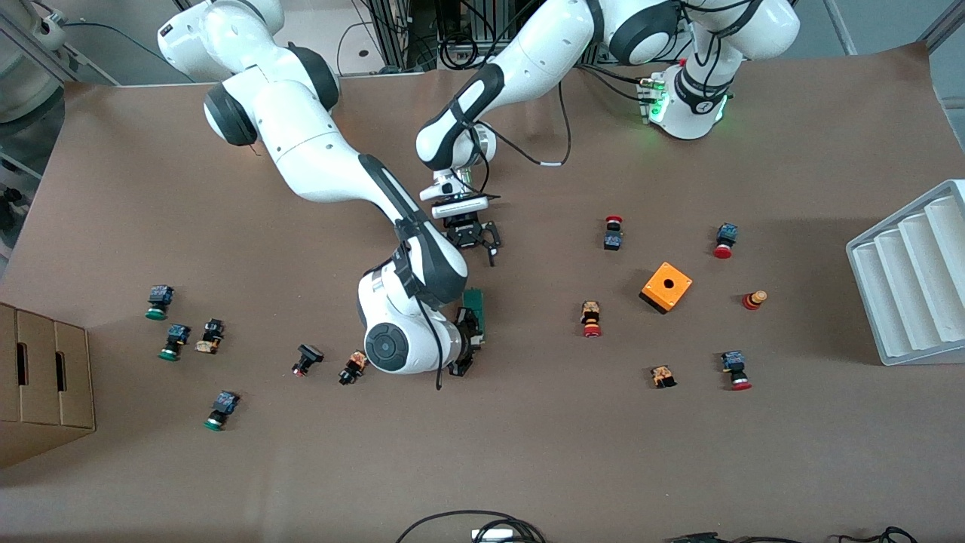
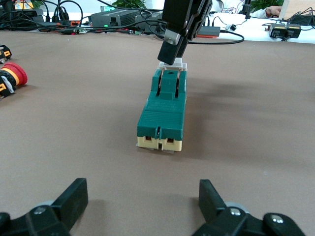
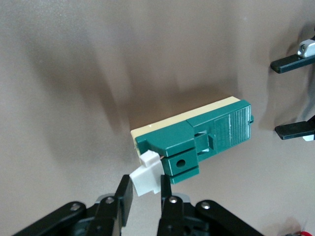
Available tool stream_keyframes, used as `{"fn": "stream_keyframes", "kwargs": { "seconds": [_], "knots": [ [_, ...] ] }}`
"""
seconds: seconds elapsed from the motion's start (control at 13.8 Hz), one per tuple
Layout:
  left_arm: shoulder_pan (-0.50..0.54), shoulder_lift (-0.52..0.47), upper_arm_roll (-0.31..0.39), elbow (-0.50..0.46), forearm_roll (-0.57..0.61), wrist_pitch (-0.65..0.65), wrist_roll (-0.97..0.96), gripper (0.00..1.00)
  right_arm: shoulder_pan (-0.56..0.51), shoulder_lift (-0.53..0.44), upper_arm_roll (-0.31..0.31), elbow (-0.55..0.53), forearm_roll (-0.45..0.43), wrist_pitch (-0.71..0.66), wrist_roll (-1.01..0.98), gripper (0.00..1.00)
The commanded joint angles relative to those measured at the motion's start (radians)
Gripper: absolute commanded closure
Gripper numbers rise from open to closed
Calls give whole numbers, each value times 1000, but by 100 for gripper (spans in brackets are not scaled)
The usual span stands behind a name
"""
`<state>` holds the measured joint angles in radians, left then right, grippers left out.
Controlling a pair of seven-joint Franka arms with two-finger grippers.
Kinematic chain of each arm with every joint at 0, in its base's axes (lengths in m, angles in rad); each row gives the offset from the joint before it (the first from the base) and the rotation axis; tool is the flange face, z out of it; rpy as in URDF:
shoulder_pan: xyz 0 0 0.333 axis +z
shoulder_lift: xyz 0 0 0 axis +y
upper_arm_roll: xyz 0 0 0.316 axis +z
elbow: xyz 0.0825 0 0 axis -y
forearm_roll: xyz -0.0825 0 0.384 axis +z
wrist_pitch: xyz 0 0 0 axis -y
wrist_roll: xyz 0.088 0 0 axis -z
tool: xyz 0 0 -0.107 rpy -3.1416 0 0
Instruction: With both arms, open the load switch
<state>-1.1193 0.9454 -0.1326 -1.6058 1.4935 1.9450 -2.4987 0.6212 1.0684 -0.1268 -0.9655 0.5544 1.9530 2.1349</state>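
Observation:
The load switch (image 1: 476, 308) is a narrow green bar on a cream base, lying flat on the brown table (image 1: 528, 452). A white block (image 3: 146, 178) sticks out of its end nearer the front camera. My right gripper (image 3: 145, 189) is shut on that white block, and the left wrist view shows its fingers (image 2: 173, 40) coming down onto it. The load switch (image 2: 162, 110) points its other end at my left gripper (image 2: 142, 201). That left gripper (image 1: 481, 243) stands open just off the switch's farther end, touching nothing.
An orange box with a hole (image 1: 666, 286) sits toward the left arm's end, among several red push buttons (image 1: 591, 320). Green and black buttons (image 1: 175, 341) lie toward the right arm's end. A white ribbed tray (image 1: 912, 279) and a cardboard box (image 1: 41, 377) stand at the table's ends.

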Motion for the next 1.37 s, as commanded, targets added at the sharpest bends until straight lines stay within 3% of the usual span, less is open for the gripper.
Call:
{"fn": "stream_keyframes", "kwargs": {
  "seconds": [0.0, 1.3],
  "knots": [
    [-2, 58, -7, 17, -9, 25, -34, 0, -1, -13, 4, -6, 25, -11, 10, 71],
    [-2, 58, -7, 17, -9, 25, -34, 0, 11, -84, 6, -102, 24, -5, -12, 71]
  ]
}}
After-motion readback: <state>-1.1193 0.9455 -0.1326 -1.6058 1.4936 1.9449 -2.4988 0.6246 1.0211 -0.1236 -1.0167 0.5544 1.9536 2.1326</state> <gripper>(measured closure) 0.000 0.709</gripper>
